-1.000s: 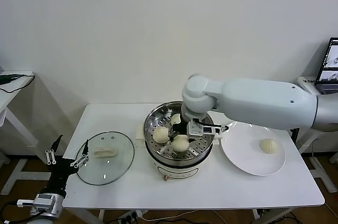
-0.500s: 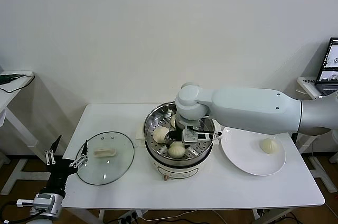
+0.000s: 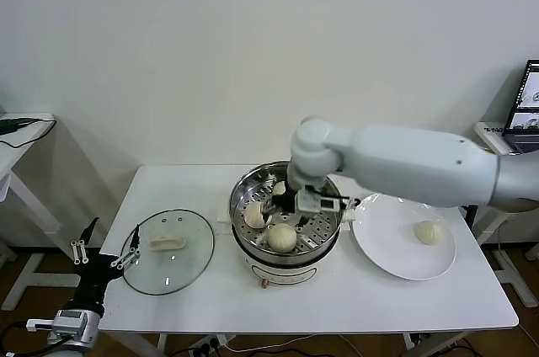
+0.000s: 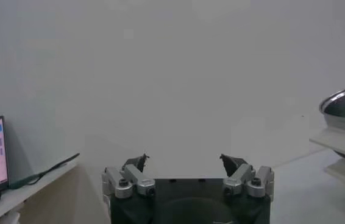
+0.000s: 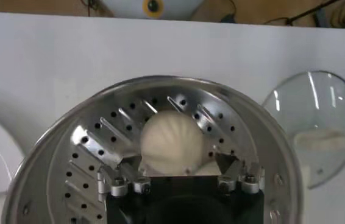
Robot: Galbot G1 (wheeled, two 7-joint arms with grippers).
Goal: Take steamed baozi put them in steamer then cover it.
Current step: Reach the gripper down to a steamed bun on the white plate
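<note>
1. I had the right gripper (image 3: 296,202) above the buns in the steamer (image 3: 242,190), its fingers spread wide with a baozi (image 5: 172,142) lying loose on the perforated tray below them, so I judged this the release step for that bun.
2. Three baozi sat in the pot in the head view: the front one (image 3: 282,237), one toward the left (image 3: 255,214) and one at the back (image 3: 279,189), part hidden by the wrist.
3. One baozi (image 3: 429,232) was on the white plate (image 3: 383,252), to the right of the steamer.
4. The cover (image 3: 168,251) lay flat on the table (image 3: 337,306), left of the pot.
5. My left gripper (image 4: 187,172) was parked in the air off the table's left edge, fingers apart, holding nothing.
6. Next, I reckoned, the right arm needed to lift straight up clear of the rim without nudging the buns, then cross to the plate for the last one.
</note>
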